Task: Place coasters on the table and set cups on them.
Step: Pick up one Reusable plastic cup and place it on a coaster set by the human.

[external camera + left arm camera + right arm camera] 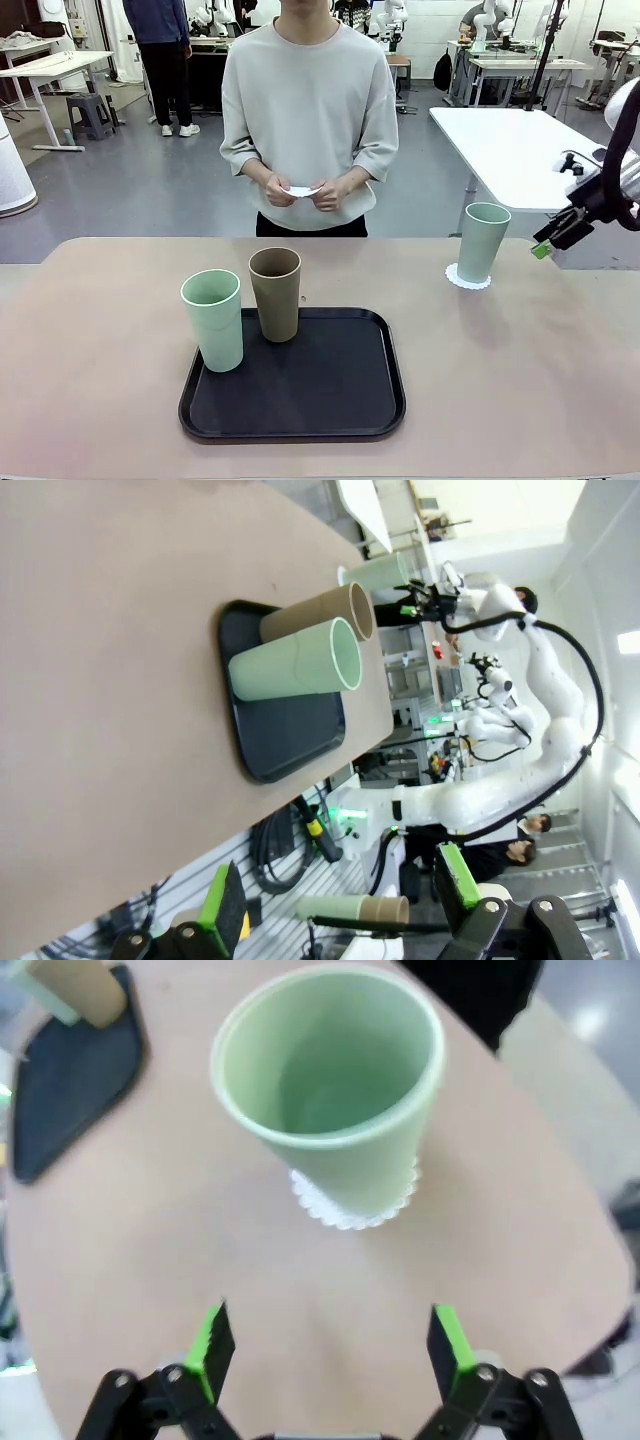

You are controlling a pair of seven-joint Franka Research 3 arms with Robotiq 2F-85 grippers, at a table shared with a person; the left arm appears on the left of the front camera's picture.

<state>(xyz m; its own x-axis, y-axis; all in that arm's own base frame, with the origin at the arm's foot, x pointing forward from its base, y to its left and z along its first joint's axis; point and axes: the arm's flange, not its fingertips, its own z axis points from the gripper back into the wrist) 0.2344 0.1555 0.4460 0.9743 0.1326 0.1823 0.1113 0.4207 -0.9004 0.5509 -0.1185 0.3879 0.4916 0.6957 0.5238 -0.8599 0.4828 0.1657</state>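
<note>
The near part of the beige desk carries a black tray. Two cups stand upright on it: a mint cup at the tray's left edge and a brown cup just beside it, slightly farther back. The robot's left hand hangs spread and empty, off to one side of the tray. Farther right, a second mint cup sits on a white lacy coaster, of which only the scalloped rim shows. The robot's right hand hovers near that cup, spread and empty, with its arm cut off by the picture's edge. Beyond the far edge, a person's hands hold another white coaster, partly hidden by fingers.
</note>
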